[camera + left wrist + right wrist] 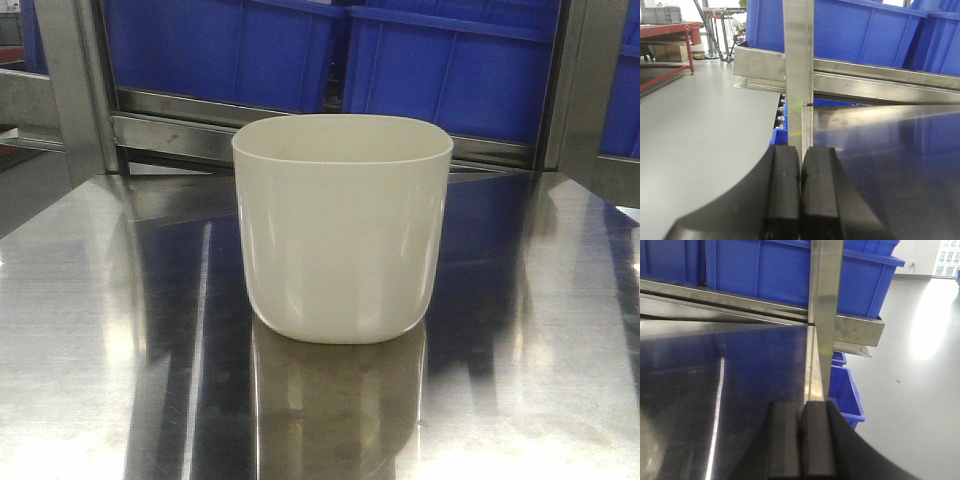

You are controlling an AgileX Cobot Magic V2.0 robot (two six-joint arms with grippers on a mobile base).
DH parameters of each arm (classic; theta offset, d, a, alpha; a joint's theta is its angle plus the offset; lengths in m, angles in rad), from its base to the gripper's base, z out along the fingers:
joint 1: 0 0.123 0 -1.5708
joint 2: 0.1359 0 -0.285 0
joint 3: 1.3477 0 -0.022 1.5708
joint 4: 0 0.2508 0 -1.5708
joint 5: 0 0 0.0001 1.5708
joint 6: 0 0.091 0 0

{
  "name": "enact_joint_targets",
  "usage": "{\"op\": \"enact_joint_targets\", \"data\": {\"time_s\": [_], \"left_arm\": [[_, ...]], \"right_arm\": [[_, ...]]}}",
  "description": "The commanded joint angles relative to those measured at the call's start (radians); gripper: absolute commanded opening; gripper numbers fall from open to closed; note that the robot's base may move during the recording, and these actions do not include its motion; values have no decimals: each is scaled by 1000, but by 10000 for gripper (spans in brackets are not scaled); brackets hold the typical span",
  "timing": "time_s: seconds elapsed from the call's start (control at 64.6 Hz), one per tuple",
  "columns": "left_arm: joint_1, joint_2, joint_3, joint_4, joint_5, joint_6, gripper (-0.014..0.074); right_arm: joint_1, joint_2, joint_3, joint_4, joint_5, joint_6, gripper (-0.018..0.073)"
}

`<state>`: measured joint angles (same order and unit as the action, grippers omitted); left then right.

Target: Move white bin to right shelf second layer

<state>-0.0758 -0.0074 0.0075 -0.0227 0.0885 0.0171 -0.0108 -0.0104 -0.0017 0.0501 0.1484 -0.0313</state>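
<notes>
The white bin (pixel 342 225) stands upright and empty in the middle of the shiny steel tabletop (pixel 90 330) in the front view. No gripper shows in that view. My left gripper (pixel 801 152) is shut and empty, at the table's left edge, facing a steel upright post (pixel 799 70). My right gripper (pixel 801 409) is shut and empty, at the table's right edge, facing another steel post (pixel 826 315). The bin shows in neither wrist view. A roller shelf level is in view.
Large blue crates (pixel 440 65) sit on a steel rack rail (pixel 180 130) just behind the table; they also show in the left wrist view (pixel 860 35) and the right wrist view (pixel 765 270). More blue crates (pixel 842 392) stand on the floor at the right. A red-framed table (pixel 670 35) stands far left.
</notes>
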Motion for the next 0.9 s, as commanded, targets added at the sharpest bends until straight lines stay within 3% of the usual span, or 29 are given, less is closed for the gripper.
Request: {"op": "enact_joint_targets", "data": {"time_s": [0.0, 0.325, 0.433, 0.557, 0.619, 0.681, 0.882], "left_arm": [[-4, -16, 37, -6, -79, -5, 85], [-4, -16, 37, -6, -79, -5, 85], [-4, -16, 37, -6, -79, -5, 85], [-4, -16, 37, -6, -79, -5, 85], [-4, -16, 37, -6, -79, -5, 85], [-4, -16, 37, -6, -79, -5, 85], [-4, -16, 37, -6, -79, -5, 85]], "right_arm": [[0, 1, -90, 4, -39, -11, 48], [0, 248, -346, 0, 188, 14, 48], [1, 351, -411, -14, 240, 147, 48], [23, 472, -473, -149, 314, 379, 48], [60, 540, -500, -232, 360, 512, 50], [108, 604, -525, -299, 401, 582, 68], [348, 797, -618, -404, 456, 600, 264]]}}
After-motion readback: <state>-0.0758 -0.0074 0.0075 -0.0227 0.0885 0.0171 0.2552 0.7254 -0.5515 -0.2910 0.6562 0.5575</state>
